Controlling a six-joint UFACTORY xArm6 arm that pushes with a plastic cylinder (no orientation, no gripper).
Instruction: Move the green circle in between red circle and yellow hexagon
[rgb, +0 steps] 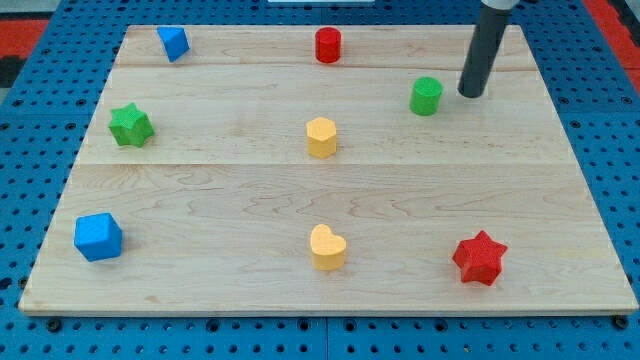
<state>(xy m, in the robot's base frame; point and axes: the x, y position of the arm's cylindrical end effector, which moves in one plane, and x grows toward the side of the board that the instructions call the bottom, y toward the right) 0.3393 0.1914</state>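
The green circle (426, 96) stands on the wooden board at the view's upper right. The red circle (328, 45) stands near the top edge, at the middle. The yellow hexagon (321, 137) stands at the board's centre, below the red circle. My tip (470, 94) rests on the board just to the right of the green circle, with a small gap between them. The dark rod rises from it to the view's top.
A green star (130, 125) is at the left. A blue block (173, 42) is at the top left and a blue cube (98, 237) at the bottom left. A yellow heart (327, 247) is at the bottom middle, a red star (480, 258) at the bottom right.
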